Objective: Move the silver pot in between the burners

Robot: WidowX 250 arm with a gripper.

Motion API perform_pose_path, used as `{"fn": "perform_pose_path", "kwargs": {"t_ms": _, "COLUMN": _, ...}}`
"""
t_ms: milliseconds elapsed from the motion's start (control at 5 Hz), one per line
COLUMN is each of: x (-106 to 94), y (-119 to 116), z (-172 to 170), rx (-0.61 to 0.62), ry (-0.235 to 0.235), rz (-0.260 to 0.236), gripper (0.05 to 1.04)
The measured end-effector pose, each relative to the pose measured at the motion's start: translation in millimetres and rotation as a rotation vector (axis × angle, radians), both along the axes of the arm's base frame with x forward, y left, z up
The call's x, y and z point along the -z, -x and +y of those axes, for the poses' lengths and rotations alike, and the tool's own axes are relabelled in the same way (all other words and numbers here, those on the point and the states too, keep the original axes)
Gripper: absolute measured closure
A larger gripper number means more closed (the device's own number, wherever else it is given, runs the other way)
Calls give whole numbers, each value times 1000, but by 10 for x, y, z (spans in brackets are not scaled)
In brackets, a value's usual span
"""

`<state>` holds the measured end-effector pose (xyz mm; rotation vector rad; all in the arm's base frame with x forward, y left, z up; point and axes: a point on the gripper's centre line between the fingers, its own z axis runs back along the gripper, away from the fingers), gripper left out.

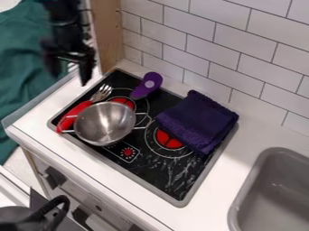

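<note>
Left of centre in the frame: silver pot [104, 124], upright on the stovetop [163, 173].
Handling: apparently thin metal; expect a light, stiff, smooth body, prone to tilt if lifted off-centre. Take hold of the rim wall, one finger inside and one outside; the wire loop on the right [149, 121] is a narrower alternative. Lift clear of the fork [75, 113], whose red handle lies beside the pot and could snag. Farther back, upper left of the frame, the gripper [70, 77] hangs with fingers parted, grasping nothing.
</note>
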<state>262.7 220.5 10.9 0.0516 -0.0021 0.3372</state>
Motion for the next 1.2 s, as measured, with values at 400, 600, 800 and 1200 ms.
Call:
{"fn": "perform_pose_path", "kwargs": {"t_ms": 400, "x": 203, "y": 32, "z": 71, "rx": -10, "ry": 12, "rz": 43, "gripper": 77}}
{"fn": "perform_pose_path", "kwargs": {"t_ms": 600, "x": 226, "y": 16, "z": 30, "rx": 0, "ry": 2, "rz": 53, "gripper": 77}}
{"fn": "perform_pose_path", "kwargs": {"t_ms": 800, "x": 369, "y": 72, "z": -102, "rx": 14, "ry": 21, "rz": 91, "gripper": 77}}
{"fn": "perform_pose_path", "kwargs": {"t_ms": 1200, "x": 420, "y": 104, "z": -288, "rx": 31, "ry": 25, "rz": 93, "gripper": 77}}
